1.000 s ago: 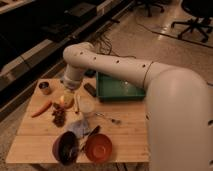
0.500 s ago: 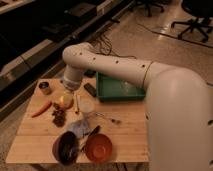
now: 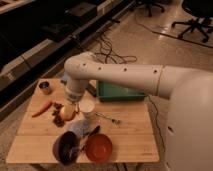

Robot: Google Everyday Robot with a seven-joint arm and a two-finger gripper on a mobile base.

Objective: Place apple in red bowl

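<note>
Room: pale speckled floor, dark shelving along the left, office chairs point(image 3: 199, 17) at the top right.
Worktop point(image 3: 127, 135): light wooden rectangle, smooth, with visible grain.
Arm point(image 3: 125, 80): thick, white, rounded shell, reaching from the right and bending down over the worktop's left half.
Green tray point(image 3: 120, 92): flat rectangular bin at the back edge, partly behind the arm.
Red bowl point(image 3: 98, 147): round, glossy orange-red, plain, near the front edge, just beside a dark bowl point(image 3: 65, 147).
Claw point(image 3: 70, 106): pointing down over the worktop's left half; closed.
Apple point(image 3: 67, 112): small, round, yellow-orange, smooth.
Carrot point(image 3: 41, 108): long, orange, tapered, left of the claw.
Grapes point(image 3: 57, 119): dark cluster on the worktop, left of the claw.
</note>
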